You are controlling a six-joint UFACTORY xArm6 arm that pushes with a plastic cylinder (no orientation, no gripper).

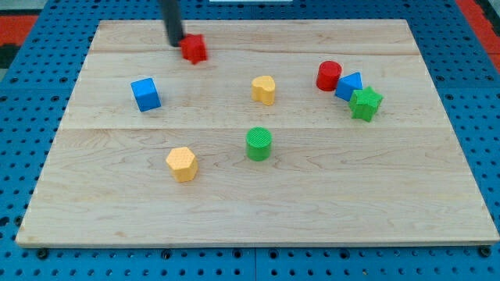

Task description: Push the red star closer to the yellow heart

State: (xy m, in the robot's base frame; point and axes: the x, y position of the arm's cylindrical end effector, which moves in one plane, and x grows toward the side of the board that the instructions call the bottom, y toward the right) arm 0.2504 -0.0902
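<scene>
The red star (194,48) lies near the view's top, left of centre, on the wooden board (258,211). My tip (176,43) is just to the left of the red star, touching or almost touching it. The yellow heart (264,89) lies below and to the right of the star, near the board's middle.
A blue cube (145,94) sits at the left. A yellow hexagon (181,164) and a green cylinder (258,144) lie lower down. At the right a red cylinder (329,76), a blue block (349,85) and a green star (365,103) cluster together.
</scene>
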